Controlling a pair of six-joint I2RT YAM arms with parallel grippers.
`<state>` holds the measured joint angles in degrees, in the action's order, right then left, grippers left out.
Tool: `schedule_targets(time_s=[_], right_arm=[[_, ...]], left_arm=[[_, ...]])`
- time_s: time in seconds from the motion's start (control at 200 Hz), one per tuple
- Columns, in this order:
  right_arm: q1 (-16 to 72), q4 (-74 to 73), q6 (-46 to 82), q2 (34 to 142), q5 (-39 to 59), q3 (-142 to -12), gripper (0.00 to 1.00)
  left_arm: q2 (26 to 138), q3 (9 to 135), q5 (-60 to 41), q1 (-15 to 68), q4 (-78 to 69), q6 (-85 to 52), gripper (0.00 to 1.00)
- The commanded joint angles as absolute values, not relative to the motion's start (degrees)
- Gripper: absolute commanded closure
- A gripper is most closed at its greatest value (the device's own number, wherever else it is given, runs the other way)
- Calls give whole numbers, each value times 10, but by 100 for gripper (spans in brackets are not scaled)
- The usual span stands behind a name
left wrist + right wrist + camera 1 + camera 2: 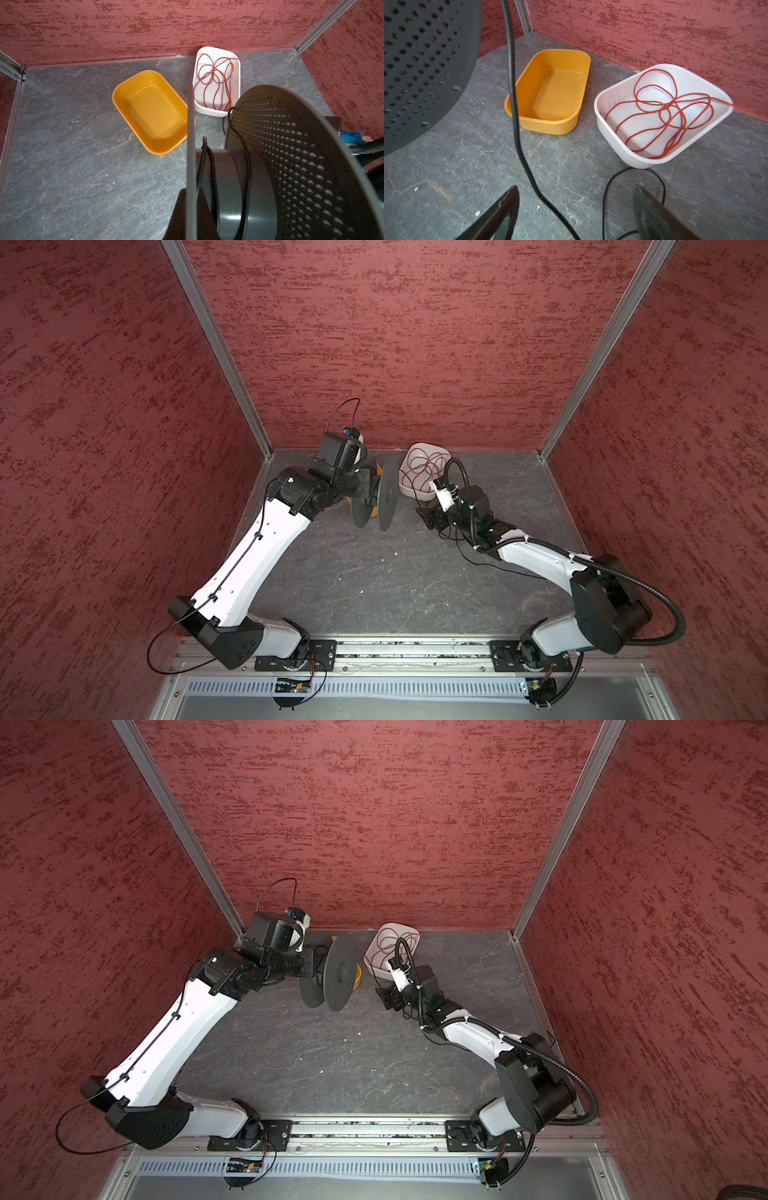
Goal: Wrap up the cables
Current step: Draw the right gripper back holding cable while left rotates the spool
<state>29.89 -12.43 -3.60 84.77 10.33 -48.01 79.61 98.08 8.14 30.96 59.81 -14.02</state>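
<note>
**Spool in the left pincer, black cable slack through the right**

The left pincer point(191, 197) is clenched on one flange of the perforated spool point(388, 493), and the black cable point(512, 104) runs around the spool's grey hub. From there it passes untouched between the fingers of the released right pincer point(576, 191) and loops on the worktop point(467, 166) just beside the white tray point(612, 141). That tray holds a tangled red wire point(663, 108). In both top views the spool hides most of the yellow tray point(550, 122).

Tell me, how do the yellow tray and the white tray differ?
The yellow tray is empty; the white tray holds a tangled red cord. The yellow tray looks narrower, the white tray wider. Both are open, round-cornered tubs resting on the grey table.
</note>
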Motion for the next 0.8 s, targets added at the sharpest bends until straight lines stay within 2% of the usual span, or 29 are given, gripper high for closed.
schedule_targets(time_s=[0.0,0.18,0.396,0.716,0.797], right_arm=[[296,-131,-55,839,105,-470,15],[296,-117,-59,836,90,-447,21],[297,-92,-52,849,72,-443,36],[299,-103,-18,847,38,-413,50],[299,-98,-11,846,22,-412,56]], left_arm=[[798,1005,62,302,593,-146,100],[798,1015,60,297,602,-139,100],[799,1018,46,287,604,-143,100],[805,1015,25,266,594,-149,100],[807,1016,22,263,593,-150,100]])
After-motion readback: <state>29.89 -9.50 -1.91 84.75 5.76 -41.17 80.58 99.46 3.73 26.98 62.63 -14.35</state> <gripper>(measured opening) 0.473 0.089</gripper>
